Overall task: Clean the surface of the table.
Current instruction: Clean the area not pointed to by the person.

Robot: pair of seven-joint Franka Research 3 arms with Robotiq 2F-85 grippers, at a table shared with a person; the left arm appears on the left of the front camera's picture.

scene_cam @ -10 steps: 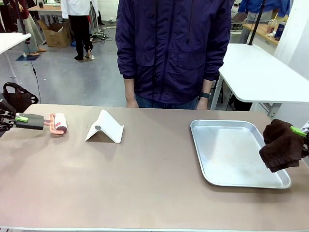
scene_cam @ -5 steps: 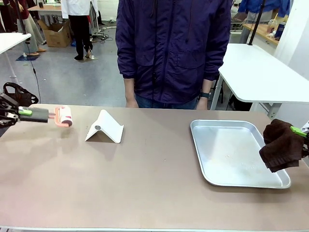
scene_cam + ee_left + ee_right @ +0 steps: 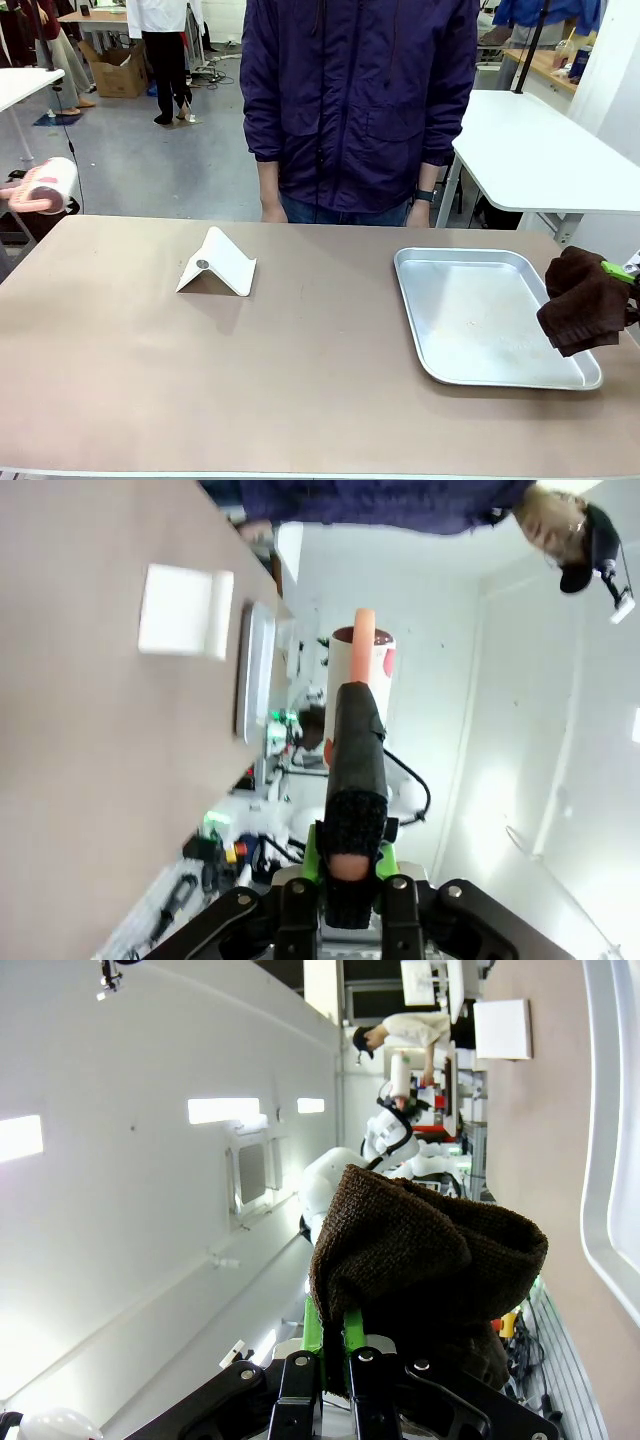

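with our left gripper [image 3: 352,905] clamped on the lint roller [image 3: 357,715] off the table's [image 3: 300,370] left end and our right gripper [image 3: 333,1355] holding the brown cloth [image 3: 583,300], we should lower the roller flat, clear of the white stand [image 3: 218,262].

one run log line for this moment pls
left gripper: shut on lint roller, raised off table at far left | right gripper: shut on brown cloth beside tray
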